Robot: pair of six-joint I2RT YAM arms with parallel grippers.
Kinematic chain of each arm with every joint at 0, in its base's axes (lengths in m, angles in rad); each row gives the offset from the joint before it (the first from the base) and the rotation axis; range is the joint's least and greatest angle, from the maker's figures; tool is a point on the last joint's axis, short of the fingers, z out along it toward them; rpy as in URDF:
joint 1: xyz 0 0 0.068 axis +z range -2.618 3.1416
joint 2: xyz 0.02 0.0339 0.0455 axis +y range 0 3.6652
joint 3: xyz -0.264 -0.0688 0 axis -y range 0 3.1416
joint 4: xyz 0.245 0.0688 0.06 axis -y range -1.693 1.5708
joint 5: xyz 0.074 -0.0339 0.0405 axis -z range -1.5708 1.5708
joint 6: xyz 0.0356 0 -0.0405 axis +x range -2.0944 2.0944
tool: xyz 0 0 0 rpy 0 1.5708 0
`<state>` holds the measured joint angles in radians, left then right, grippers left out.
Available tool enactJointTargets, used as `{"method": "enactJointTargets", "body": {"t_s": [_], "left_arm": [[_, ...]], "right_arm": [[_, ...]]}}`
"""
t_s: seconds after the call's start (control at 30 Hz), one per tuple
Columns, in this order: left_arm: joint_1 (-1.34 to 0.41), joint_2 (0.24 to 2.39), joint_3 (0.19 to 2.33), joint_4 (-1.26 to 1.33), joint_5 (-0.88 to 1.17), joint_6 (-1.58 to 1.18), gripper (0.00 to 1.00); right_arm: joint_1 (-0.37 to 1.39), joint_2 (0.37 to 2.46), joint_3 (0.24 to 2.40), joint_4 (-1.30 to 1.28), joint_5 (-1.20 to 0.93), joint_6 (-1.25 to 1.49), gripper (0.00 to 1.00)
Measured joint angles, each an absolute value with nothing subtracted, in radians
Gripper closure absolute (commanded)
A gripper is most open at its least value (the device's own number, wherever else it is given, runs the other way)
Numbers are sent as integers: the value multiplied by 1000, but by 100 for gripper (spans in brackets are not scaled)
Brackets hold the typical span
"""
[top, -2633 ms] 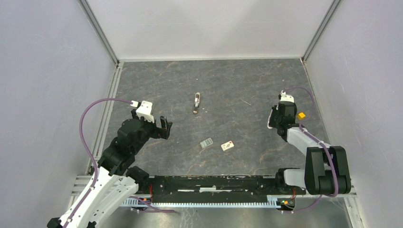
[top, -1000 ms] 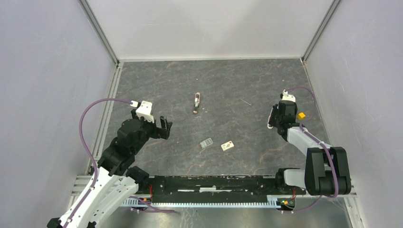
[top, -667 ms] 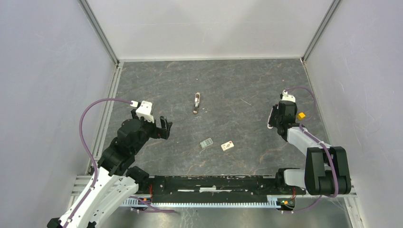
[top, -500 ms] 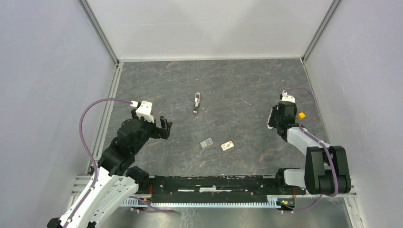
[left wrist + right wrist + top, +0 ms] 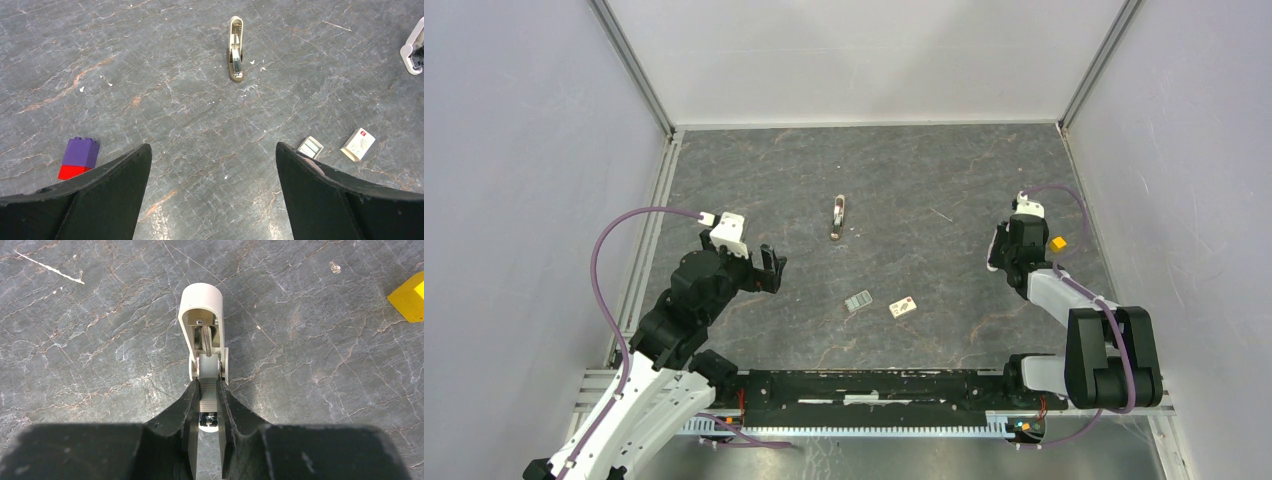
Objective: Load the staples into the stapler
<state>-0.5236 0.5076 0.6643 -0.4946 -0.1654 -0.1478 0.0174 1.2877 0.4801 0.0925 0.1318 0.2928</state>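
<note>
Left wrist view: white red-printed staple box (image 5: 358, 144) lies beside grey strip (image 5: 310, 147).

Overhead spans table (image 5: 924, 170); wrist views closer (right nearest)

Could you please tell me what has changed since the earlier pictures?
Nothing: the right gripper, still shut on the white stapler, hasn't moved. The left gripper stays open and still; staple box, grey strip and yellow cube unmoved.
</note>
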Motion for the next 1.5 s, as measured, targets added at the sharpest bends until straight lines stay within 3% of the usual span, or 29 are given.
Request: {"method": "enactJointTargets", "body": {"t_s": [0.9,1.5], "left_arm": [[-524,509,664,-494,-165,-148,0],[-524,513,664,-494,-165,-148,0]], "right_arm": [[17,1264,556,31,136,256,57],[-17,1336,556,56,171,249,55]]}}
